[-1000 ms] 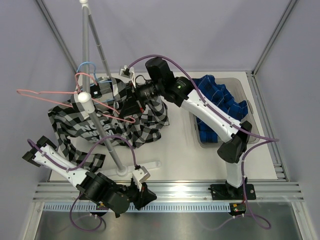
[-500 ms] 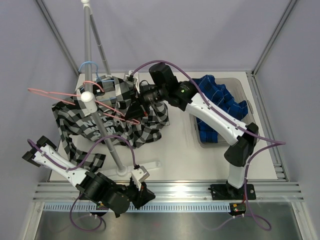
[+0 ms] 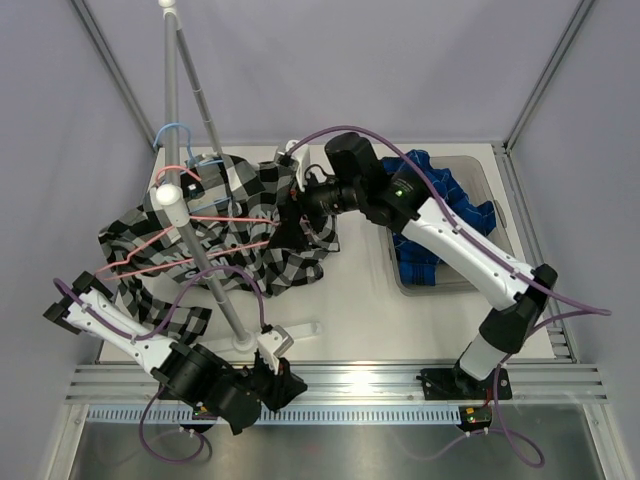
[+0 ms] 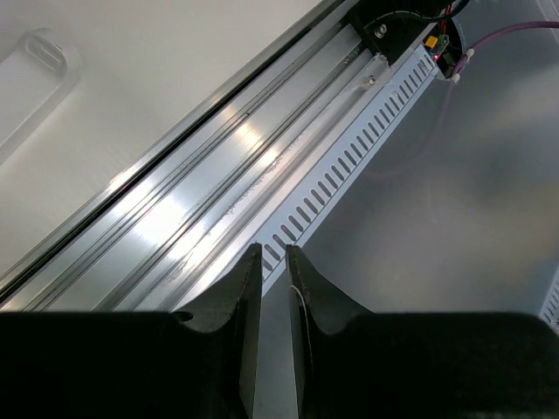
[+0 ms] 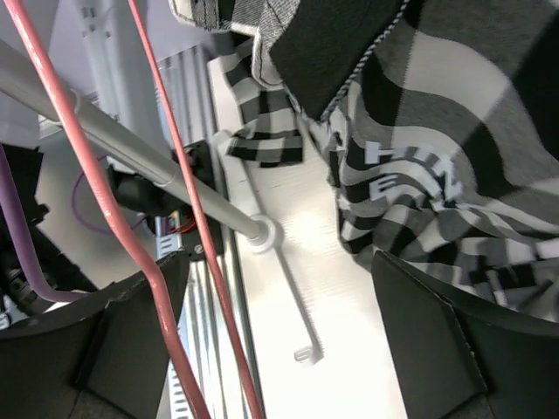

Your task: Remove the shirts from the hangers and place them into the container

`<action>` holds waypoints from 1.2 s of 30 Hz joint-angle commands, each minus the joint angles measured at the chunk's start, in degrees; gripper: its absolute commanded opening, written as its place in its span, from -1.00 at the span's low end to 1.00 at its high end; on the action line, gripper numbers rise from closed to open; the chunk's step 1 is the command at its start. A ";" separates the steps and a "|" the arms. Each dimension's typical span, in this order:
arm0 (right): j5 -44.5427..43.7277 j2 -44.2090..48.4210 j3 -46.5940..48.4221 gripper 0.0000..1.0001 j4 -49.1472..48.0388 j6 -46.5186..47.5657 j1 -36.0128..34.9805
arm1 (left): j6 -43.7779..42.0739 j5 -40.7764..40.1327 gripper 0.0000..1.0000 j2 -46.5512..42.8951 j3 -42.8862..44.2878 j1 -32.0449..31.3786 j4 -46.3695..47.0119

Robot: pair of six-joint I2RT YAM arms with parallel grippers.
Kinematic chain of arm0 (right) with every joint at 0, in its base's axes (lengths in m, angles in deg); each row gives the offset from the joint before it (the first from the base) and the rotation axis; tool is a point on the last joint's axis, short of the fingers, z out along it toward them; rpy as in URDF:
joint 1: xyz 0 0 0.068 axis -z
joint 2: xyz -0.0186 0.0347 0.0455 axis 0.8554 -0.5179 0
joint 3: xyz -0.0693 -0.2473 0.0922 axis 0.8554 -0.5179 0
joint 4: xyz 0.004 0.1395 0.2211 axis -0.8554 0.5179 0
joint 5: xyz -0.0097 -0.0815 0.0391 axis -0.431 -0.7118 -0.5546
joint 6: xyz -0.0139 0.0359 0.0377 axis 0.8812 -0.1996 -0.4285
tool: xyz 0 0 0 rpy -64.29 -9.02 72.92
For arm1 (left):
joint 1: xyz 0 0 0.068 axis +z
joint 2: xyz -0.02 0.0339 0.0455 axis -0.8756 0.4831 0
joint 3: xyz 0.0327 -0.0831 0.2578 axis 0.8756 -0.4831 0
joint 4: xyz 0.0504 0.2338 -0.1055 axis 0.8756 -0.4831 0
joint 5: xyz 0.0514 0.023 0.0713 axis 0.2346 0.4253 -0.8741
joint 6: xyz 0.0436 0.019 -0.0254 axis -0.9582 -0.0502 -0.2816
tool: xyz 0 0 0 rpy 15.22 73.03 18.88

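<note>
The black, white and grey checked shirt (image 3: pixel 245 235) lies bunched on the table around the foot of the rack; it also fills the upper right of the right wrist view (image 5: pixel 437 131). The pink hanger (image 3: pixel 190 238) lies slanted across the rack pole above that shirt. My right gripper (image 3: pixel 288 208) hovers over the shirt, open, and the pink hanger's wire (image 5: pixel 196 227) runs loose between its fingers, near the left one. The light blue hanger (image 3: pixel 170 135) hangs on the rack at the back. The blue plaid shirt (image 3: pixel 440 205) lies in the container (image 3: pixel 482 170). My left gripper (image 3: pixel 285 385) is low at the front rail.
The grey rack pole (image 3: pixel 205 255) slants up from its base (image 3: pixel 245 342) at the front left, its white foot bar (image 5: pixel 293 305) lying on the table. The aluminium rail (image 4: pixel 218 227) runs along the near edge under my left gripper (image 4: pixel 273 253), whose jaws hold nothing in their narrow gap.
My right gripper has opened and let go of the pink hanger, and the arm has drawn right. The hanger has swung down and round across the pole. The left arm has barely moved.
</note>
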 commanded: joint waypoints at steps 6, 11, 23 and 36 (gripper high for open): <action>-17.34 5.49 7.08 0.99 -1.21 7.83 0.56 | 3.03 -2.56 -0.59 3.06 2.85 2.43 1.70; -20.95 0.39 16.58 0.99 -0.49 8.81 0.56 | 4.78 -1.85 -0.58 4.56 3.03 2.61 0.21; -39.04 5.56 11.77 0.99 -0.50 -4.20 0.56 | -6.80 10.53 -0.64 3.59 2.76 21.58 6.62; -51.37 22.00 -1.78 0.16 1.87 -4.99 3.90 | -2.52 11.07 -1.00 4.22 3.47 29.24 0.56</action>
